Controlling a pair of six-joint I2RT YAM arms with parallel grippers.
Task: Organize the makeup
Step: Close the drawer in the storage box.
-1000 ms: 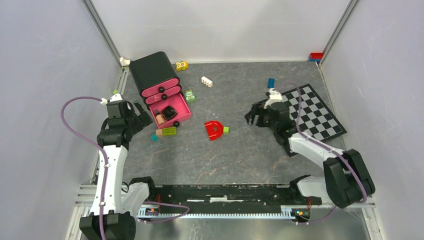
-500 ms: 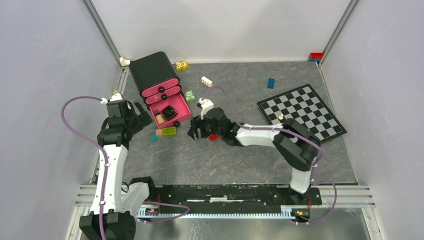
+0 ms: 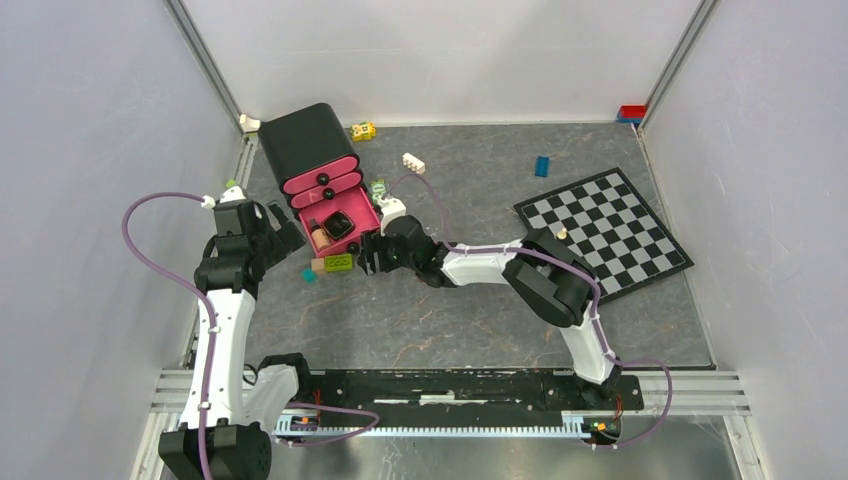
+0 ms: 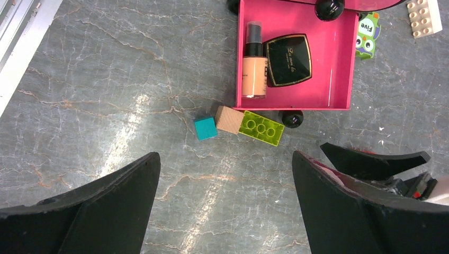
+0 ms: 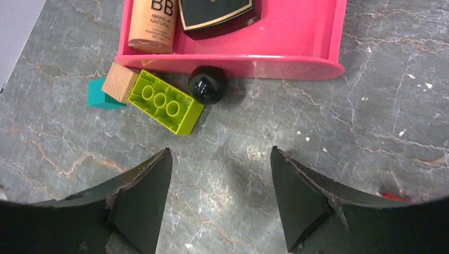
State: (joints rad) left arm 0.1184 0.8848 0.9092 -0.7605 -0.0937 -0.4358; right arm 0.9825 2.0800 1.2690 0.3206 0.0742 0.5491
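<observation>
The makeup in view lies in the open pink drawer (image 3: pixel 368 236) (image 4: pixel 339 63) (image 5: pixel 275 67). It is a beige black-capped bottle (image 3: pixel 320 238) (image 4: pixel 253 66) (image 5: pixel 153 24) and, beside it, a square black compact (image 3: pixel 339 224) (image 4: pixel 287 59) (image 5: pixel 217 13). My right gripper (image 3: pixel 368 255) (image 5: pixel 220 151) is open and empty, low over the floor just in front of the drawer's black knob (image 5: pixel 207 84). My left gripper (image 3: pixel 283 232) (image 4: pixel 225 156) hovers open and empty to the left of the drawer.
The black chest (image 3: pixel 305 145) with two shut pink drawers stands behind. A green brick (image 5: pixel 165 101), wooden cube (image 5: pixel 120 82) and teal cube (image 5: pixel 100 98) lie against the drawer front. A chessboard (image 3: pixel 605 225) lies right. White (image 3: pixel 413 163), blue (image 3: pixel 541 166) and yellow (image 3: pixel 363 131) bricks are scattered behind.
My right arm has swung from the chessboard leftward across the floor to the front of the open drawer. The left arm has stayed still.
</observation>
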